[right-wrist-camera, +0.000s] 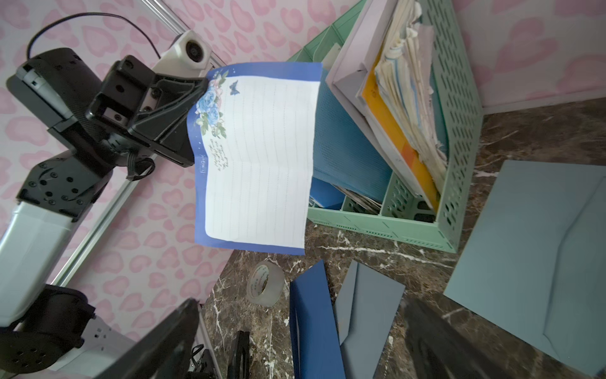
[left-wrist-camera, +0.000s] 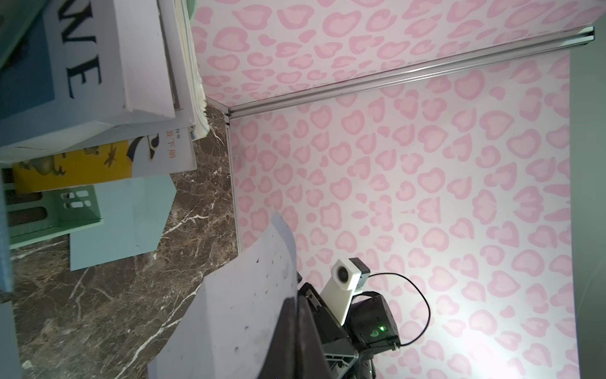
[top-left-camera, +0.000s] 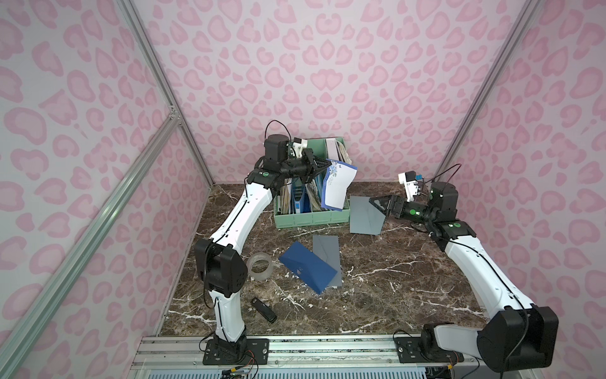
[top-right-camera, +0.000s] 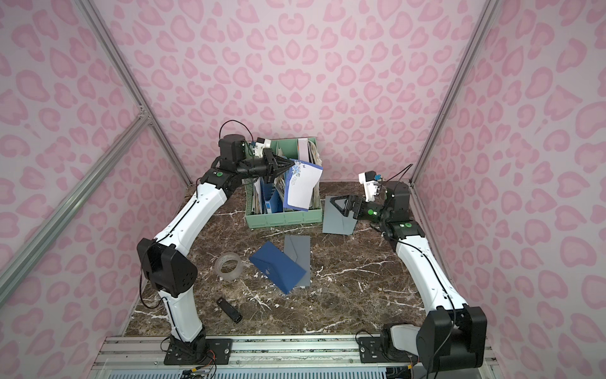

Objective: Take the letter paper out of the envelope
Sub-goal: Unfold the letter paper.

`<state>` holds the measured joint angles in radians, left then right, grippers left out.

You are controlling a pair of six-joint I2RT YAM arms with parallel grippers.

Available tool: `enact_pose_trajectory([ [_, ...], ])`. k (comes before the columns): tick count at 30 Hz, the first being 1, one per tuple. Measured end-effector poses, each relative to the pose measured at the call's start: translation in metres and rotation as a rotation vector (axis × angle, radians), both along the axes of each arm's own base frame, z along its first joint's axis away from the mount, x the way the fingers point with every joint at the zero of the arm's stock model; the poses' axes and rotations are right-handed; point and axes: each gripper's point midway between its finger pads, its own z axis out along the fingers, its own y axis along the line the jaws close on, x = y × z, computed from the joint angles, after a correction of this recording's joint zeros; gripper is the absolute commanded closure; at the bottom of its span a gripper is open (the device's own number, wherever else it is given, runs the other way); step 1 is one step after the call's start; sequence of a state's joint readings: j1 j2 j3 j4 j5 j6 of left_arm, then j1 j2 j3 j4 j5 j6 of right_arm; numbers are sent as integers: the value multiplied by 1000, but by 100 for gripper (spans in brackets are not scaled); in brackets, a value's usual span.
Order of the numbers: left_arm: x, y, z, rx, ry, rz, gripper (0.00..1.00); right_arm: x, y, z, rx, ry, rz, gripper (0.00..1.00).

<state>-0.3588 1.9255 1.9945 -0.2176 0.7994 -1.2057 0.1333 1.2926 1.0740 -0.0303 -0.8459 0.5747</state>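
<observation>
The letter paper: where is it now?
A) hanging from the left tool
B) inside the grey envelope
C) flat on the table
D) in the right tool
A: the left tool pinches a corner of the letter paper, which hangs in the air; the right tool is open and empty.

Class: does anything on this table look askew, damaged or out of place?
The dark blue envelope lies crooked across a grey envelope, and the paper stack in the green organizer has ragged, tattered edges.

Letters ending "NE" on white box (left-wrist-camera: 98,55); "下册" on book cover (left-wrist-camera: 164,154); letter paper (right-wrist-camera: 255,157) handwriting illegible.
</observation>
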Motion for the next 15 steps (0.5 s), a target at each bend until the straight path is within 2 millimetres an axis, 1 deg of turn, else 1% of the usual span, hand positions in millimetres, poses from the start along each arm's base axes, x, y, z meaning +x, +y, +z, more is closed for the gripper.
enact_pose_trajectory([
  [2, -3, -6, 3, -27, 17, -20, 100, 4, 4, 1, 20, -37, 28, 2],
  [7, -12, -18, 7, -78, 57, -59, 100, 18, 17, -11, 97, -40, 65, 2],
  [9, -15, -21, 10, -94, 64, -70, 100, 22, 26, -9, 112, -58, 94, 3],
  [11, -17, -25, 13, -111, 72, -77, 100, 25, 35, -1, 132, -93, 125, 4],
  [15, -19, -30, 20, -142, 82, -90, 100, 30, 45, 4, 178, -118, 166, 6],
])
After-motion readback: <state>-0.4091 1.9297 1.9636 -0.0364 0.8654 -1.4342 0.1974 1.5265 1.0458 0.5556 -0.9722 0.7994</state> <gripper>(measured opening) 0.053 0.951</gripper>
